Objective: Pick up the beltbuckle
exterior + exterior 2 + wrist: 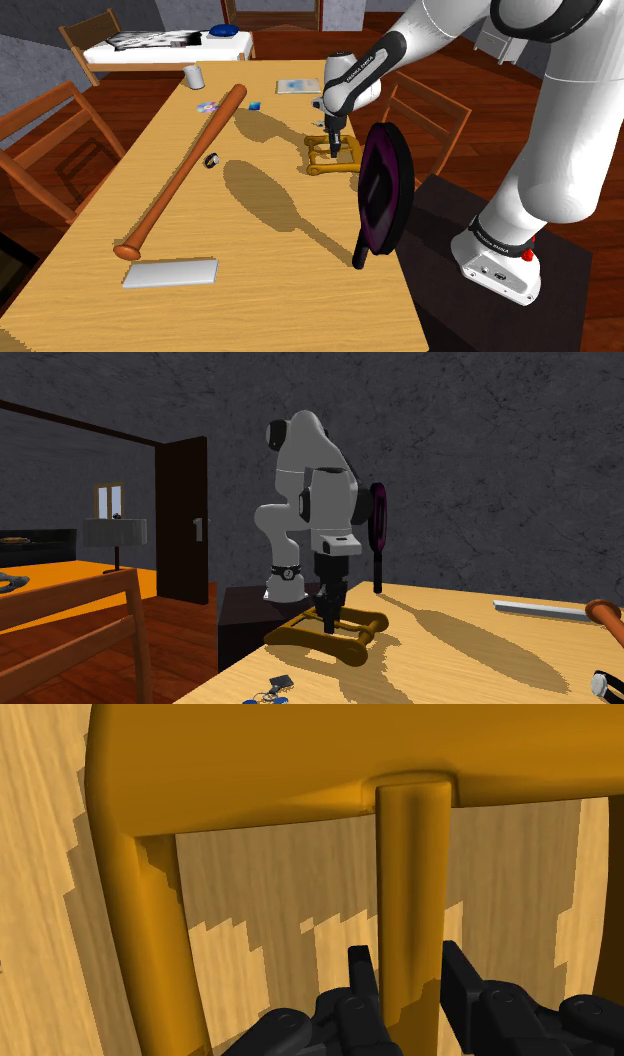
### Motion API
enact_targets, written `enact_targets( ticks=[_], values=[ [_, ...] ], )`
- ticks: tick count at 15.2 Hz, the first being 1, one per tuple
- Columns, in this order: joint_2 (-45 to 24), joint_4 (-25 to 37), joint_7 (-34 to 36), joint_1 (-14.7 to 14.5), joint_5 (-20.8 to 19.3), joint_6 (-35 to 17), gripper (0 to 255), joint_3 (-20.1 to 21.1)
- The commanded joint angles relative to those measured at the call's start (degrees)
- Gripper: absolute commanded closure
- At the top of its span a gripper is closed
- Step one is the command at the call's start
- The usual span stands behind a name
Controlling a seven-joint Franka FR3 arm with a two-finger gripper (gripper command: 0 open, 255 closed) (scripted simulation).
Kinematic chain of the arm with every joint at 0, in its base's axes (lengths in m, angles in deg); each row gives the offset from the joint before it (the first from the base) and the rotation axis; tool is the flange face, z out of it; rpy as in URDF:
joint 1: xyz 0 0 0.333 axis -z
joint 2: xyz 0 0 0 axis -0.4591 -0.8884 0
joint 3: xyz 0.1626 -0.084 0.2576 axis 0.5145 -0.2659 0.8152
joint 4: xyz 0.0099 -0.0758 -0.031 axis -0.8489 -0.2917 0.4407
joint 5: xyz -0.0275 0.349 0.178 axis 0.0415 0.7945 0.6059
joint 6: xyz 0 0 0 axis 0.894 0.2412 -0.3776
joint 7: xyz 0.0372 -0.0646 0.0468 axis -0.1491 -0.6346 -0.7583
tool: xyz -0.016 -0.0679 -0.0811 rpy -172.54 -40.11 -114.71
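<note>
Golden-brown belt buckle (330, 170) (320, 639) (300, 764) lies flat on the wooden table (250, 300), near its edge at the shoulder view's right. The black gripper (333, 148) (329, 624) (410, 959) stands upright over it, its narrowly parted fingers clasping the centre bar. A baseball bat (190, 165) lies well apart.

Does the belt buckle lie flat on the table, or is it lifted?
Flat: the buckle rests on the table, no gap beneath; the pincer clasps its middle bar.

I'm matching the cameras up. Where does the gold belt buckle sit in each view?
Shoulder view: belt buckle on the table, right of centre, under the end effector.
Second exterior view: bottom centre, on the table.
Wrist view: close up, ahead of the end effector.
Shared landmark: the end effector over its centre bar.
</note>
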Motion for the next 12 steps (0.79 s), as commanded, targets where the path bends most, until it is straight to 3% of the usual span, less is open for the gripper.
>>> enact_targets(
  ticks=[1,12],
  values=[
    [0.0,0.01,0.0,0.0,0.0,0.0,255,0.0],
    [5.63,1.17,1.17,-0.36,-1.54,6.71,255,-0.58]
  ],
)
